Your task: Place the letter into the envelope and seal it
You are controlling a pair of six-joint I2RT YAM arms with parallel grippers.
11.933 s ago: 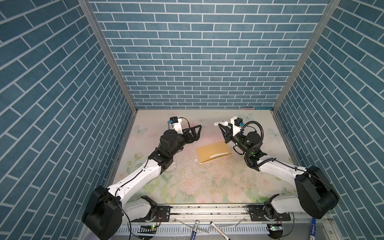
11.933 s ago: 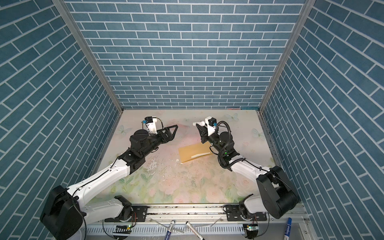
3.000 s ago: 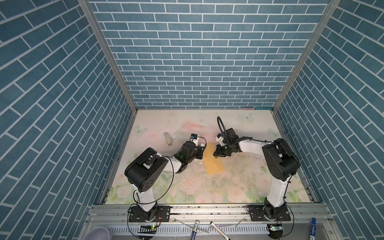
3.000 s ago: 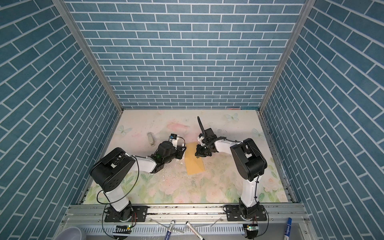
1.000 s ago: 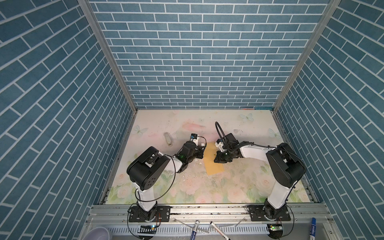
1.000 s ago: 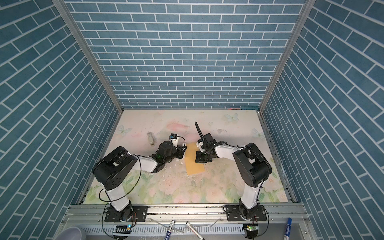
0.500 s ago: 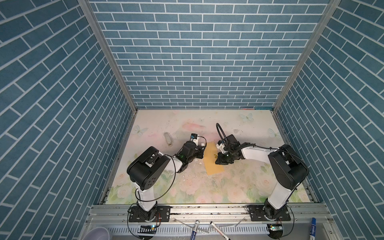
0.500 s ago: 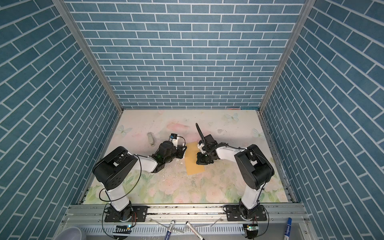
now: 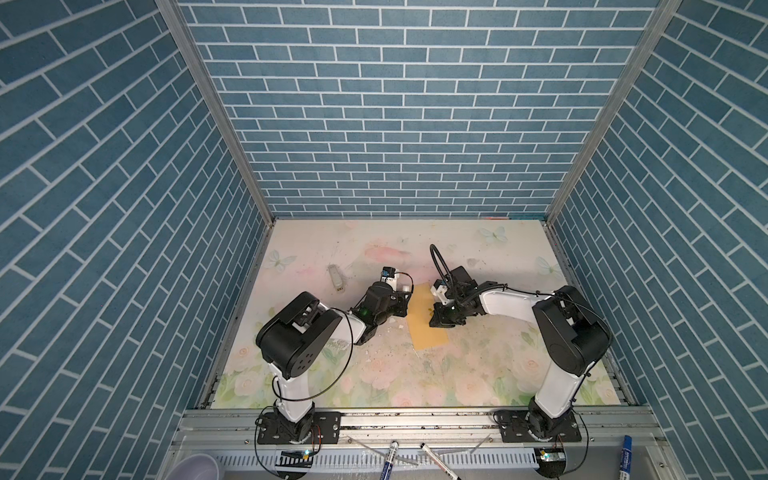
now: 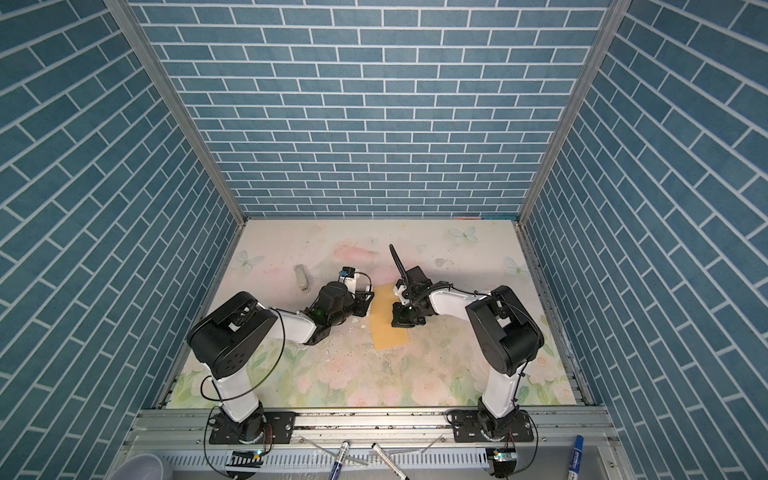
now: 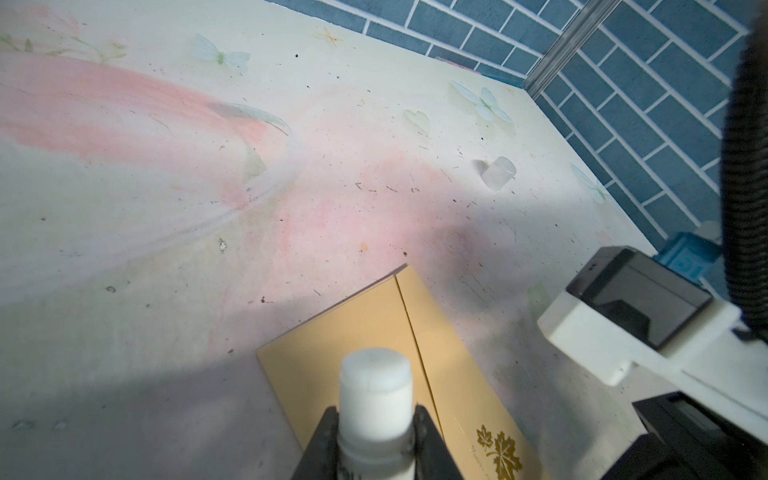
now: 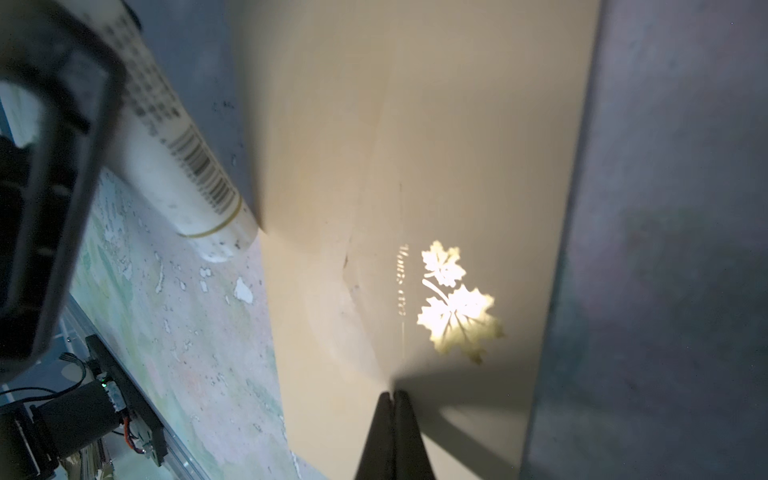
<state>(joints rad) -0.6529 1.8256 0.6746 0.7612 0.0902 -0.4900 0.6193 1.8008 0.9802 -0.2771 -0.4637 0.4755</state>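
Against the earliest frame, both arms had come down from mid-air to the table (image 9: 374, 257). The envelope (image 9: 426, 328) had swung from lying crosswise to lying lengthwise between them. Over the last few seconds the right gripper (image 9: 440, 322) had worked a little along it toward the near end. In both top views the envelope lay flat on the table, with the left gripper (image 9: 401, 303) at its left long edge and the right gripper over its right half. The right wrist view showed the right gripper clenched on nothing, tips together and pressed to the paper just beside the gold leaf mark (image 12: 457, 307). The left wrist view showed the left fingers (image 11: 322, 440) clamped around a white glue stick (image 11: 376, 382). Its end sat at the envelope's long edge; we could not tell whether it touched. A small clear cap (image 11: 498, 172) stood well apart on the table. The letter appeared in no view; we judged it already inside with the flap folded over, seal unconfirmed. Handling note: the envelope looked light, thin and flexible, likely to slide on the smooth table and to buckle if pushed edgewise. We judged it best pinned flat from above and pressed along the flap edge, with any pinch taken only at a corner or free edge.
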